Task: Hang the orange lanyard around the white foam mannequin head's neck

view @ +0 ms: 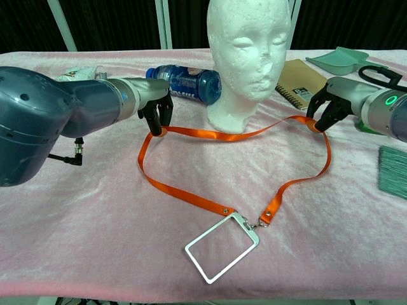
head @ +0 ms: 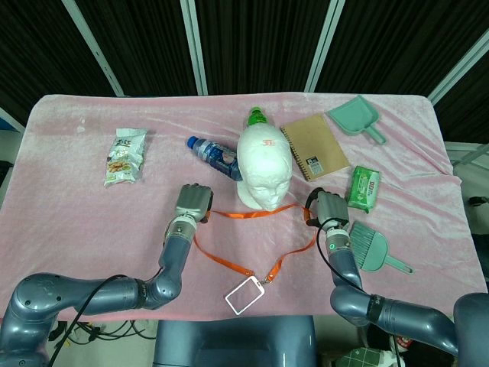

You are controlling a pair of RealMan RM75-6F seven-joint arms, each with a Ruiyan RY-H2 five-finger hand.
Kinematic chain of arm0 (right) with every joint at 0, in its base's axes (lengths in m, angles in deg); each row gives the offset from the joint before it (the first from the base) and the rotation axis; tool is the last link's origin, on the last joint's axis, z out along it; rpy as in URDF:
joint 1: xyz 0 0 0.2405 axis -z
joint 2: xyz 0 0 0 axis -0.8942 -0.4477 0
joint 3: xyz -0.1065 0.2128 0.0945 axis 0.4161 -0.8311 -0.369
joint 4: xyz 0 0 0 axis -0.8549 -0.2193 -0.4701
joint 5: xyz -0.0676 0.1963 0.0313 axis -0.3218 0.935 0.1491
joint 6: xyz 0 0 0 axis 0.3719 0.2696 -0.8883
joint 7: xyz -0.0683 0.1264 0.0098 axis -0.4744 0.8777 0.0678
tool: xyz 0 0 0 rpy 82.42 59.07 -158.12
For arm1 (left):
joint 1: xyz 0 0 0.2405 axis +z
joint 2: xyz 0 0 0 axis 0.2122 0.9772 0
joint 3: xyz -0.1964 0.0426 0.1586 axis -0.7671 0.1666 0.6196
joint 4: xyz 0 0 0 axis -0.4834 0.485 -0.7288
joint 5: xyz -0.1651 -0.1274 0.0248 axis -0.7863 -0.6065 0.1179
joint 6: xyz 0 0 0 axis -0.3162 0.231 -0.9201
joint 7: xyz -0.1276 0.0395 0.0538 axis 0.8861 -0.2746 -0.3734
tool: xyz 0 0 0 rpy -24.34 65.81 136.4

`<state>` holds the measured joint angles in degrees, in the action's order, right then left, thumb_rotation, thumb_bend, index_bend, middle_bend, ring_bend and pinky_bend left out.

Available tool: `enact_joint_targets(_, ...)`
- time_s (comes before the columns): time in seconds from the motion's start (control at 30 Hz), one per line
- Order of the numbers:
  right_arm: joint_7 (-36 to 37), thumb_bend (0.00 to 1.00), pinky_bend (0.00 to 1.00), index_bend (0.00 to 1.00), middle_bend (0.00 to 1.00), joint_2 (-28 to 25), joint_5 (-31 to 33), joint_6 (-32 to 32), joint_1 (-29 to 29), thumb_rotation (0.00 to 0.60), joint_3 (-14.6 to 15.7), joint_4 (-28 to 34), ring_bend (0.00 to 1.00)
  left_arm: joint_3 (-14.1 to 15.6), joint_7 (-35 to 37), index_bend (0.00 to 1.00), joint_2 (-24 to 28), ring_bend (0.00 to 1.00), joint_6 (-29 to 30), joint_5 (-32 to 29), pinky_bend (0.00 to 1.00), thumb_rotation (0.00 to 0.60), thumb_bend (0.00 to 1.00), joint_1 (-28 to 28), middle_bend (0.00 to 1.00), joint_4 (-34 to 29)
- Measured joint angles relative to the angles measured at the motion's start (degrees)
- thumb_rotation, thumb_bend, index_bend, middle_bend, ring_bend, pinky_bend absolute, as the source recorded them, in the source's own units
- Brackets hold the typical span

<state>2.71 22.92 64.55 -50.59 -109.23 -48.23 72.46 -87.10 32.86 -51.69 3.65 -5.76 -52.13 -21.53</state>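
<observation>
The white foam mannequin head (head: 263, 170) (view: 247, 60) stands upright mid-table, facing me. The orange lanyard (head: 229, 261) (view: 235, 134) lies in a loop in front of it, its far strap stretched straight across the foot of the neck. Its clear badge holder (head: 244, 295) (view: 221, 246) rests near the front edge. My left hand (head: 192, 203) (view: 154, 109) pinches the strap's left corner. At the right corner, my right hand (head: 324, 208) (view: 331, 105) pinches the strap. Both hands sit low over the pink cloth, one on either side of the neck.
A blue bottle (head: 215, 156) lies just left of the head and a green-capped bottle (head: 258, 118) stands behind it. To the right are a brown notebook (head: 315, 147), a green dustpan (head: 356, 117), a wipes pack (head: 365, 188) and a brush (head: 369, 246). A snack bag (head: 124, 156) lies far left.
</observation>
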Motion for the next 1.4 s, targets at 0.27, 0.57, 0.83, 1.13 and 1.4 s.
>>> enact_joint_targets(0.27, -0.1, 0.56, 0.21, 0.77, 0.26, -0.1, 0.2, 0.0, 0.0, 0.6, 0.1, 0.1, 0.29, 0.4, 0.3, 0.65, 0.0, 0.25, -0.2, 0.0, 0.32, 0.6, 0.46, -0.1, 0.37, 0.0)
enact_joint_targets(0.57, 0.0, 0.56, 0.21, 0.77, 0.26, -0.1, 0.2, 0.1, 0.0, 0.6, 0.0, 0.1, 0.29, 0.5, 1.0, 0.65, 0.4, 0.25, -0.3, 0.5, 0.32, 0.6, 0.46, 0.0, 0.37, -0.2)
enact_joint_targets(0.83, 0.0, 0.56, 0.21, 0.77, 0.26, 0.0, 0.3, 0.0, -0.1, 0.6, 0.0, 0.0, 0.29, 0.7, 1.6, 0.65, 0.7, 0.25, -0.4, 0.7, 0.32, 0.6, 0.46, 0.0, 0.37, -0.2)
enact_joint_targets(1.13, 0.5, 0.56, 0.21, 0.77, 0.26, -1.1, -0.3, -0.4, 0.5, 0.6, -0.1, 1.7, 0.29, 0.8, 3.2, 0.66, 2.0, 0.25, -1.3, 2.6, 0.32, 0.6, 0.46, 0.4, 0.37, -2.8)
enact_joint_targets(1.4, 3.5, 0.56, 0.21, 0.78, 0.26, -4.9, -3.0, -1.5, 3.3, 0.6, 0.2, 7.4, 0.29, 2.0, 6.9, 0.66, 7.1, 0.25, -2.6, 8.5, 0.32, 0.6, 0.46, 2.9, 0.37, -10.9)
